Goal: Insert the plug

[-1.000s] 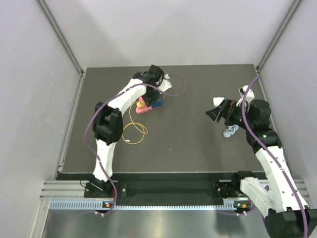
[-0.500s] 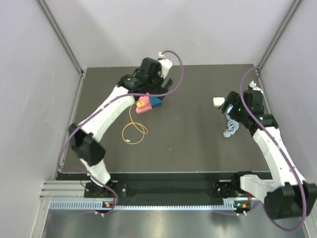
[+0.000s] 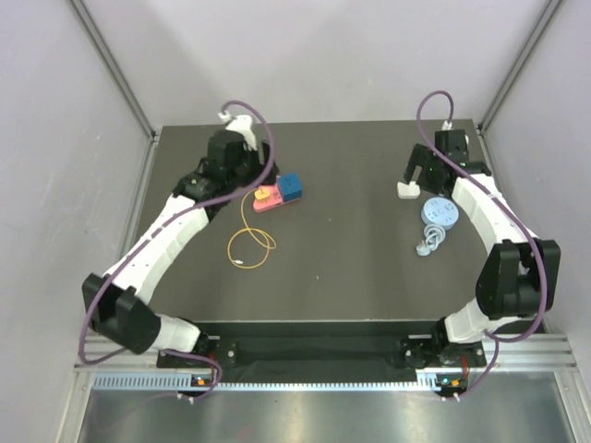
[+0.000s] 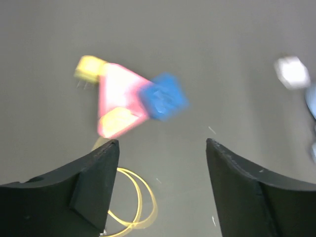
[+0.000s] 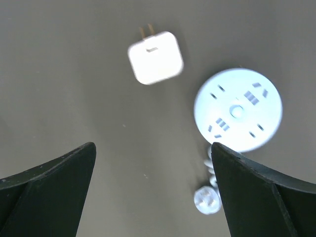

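Note:
A white square plug [image 5: 154, 58] with two prongs lies flat on the dark table [image 3: 351, 268], just left of a round white socket [image 5: 238, 109]. My right gripper [image 5: 152, 145] hovers above them, open and empty. From above, the plug [image 3: 407, 190] sits just under the right gripper [image 3: 423, 173], with the socket [image 3: 440, 214] beside it. My left gripper [image 4: 163, 143] is open, empty and raised. Ahead of it lies a pink block [image 4: 118, 106] joined to a blue cube [image 4: 164, 96], with a yellow plug [image 4: 89, 69] at its corner.
A looped yellow cable [image 3: 250, 245] trails from the pink block [image 3: 268, 198] toward the near side. The socket's coiled white cord ends in a small plug [image 3: 427, 245]. Grey walls with metal rails enclose the table on three sides.
The left arm has risen beside the pink and blue block. The right arm has swung toward the far edge and now hangs over the white plug.

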